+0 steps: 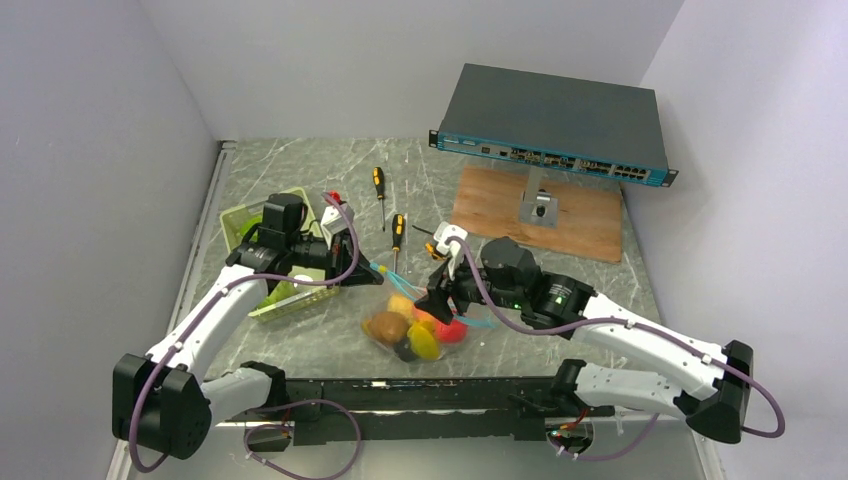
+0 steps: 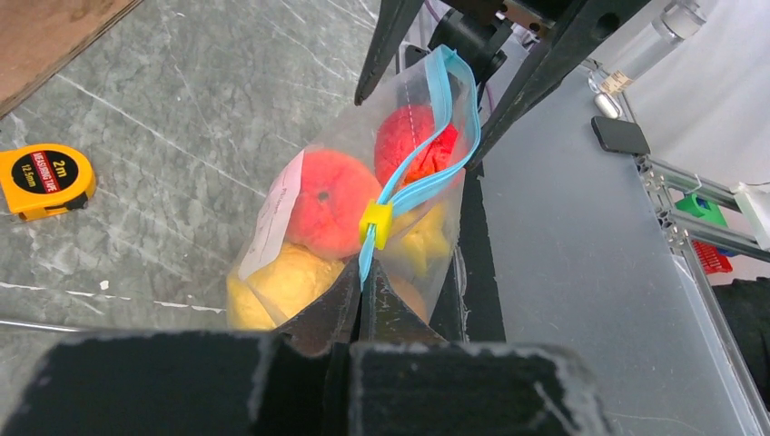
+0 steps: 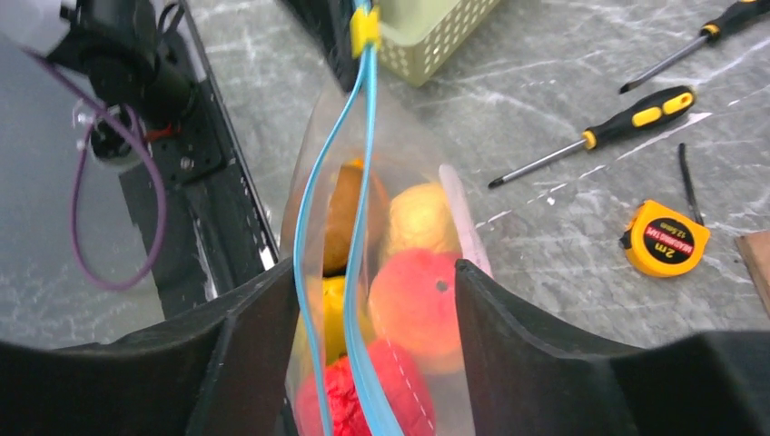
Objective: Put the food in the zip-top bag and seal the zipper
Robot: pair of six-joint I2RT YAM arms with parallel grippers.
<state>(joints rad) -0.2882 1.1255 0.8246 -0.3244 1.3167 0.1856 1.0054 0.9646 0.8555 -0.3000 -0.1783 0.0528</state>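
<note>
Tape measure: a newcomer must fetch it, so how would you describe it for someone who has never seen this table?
Find the wooden board at the far right. Just off its near left corner lies the tape measure. Unlike the long yellow-and-black screwdrivers beside it, it is a squat orange-yellow case with a round black 2m label.

Grey marbled table with two screwdrivers, tape measure, green tray, wooden board, fruit-filled zip-top bag.

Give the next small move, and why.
Probably close the right gripper on the yellow slider to pull the zipper shut. Its fingers straddle the bag unpinched, while the left gripper is shut on the zipper beside the yellow slider, and the strips beyond it gape over the food.
</note>
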